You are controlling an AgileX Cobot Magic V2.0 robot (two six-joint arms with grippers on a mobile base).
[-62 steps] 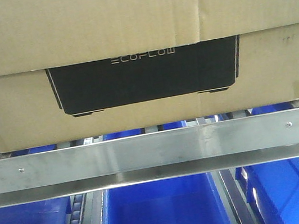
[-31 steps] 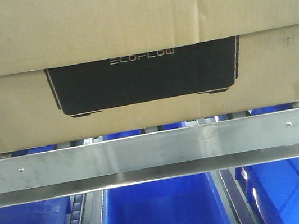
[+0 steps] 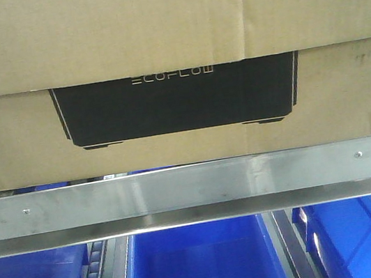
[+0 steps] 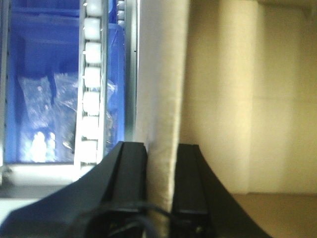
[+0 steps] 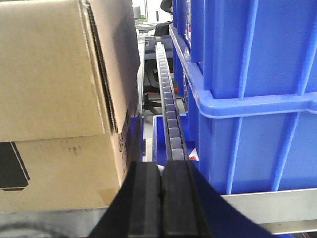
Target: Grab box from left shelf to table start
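Left wrist: left gripper (image 4: 162,163) pinches box (image 4: 163,74).

The box (image 3: 153,24) is brown with a black panel and light lettering. The shelf (image 3: 193,187) rail is silver, the bins (image 3: 198,264) blue.

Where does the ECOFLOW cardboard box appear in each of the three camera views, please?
Front view: the ECOFLOW box fills the upper half, above the steel front rail.
Left wrist view: centre and right; the left gripper is shut on its cardboard edge.
Right wrist view: left side; the right gripper, shut and empty, sits beside it.
Shared landmark: the steel front rail, also at the right wrist view's lower right.
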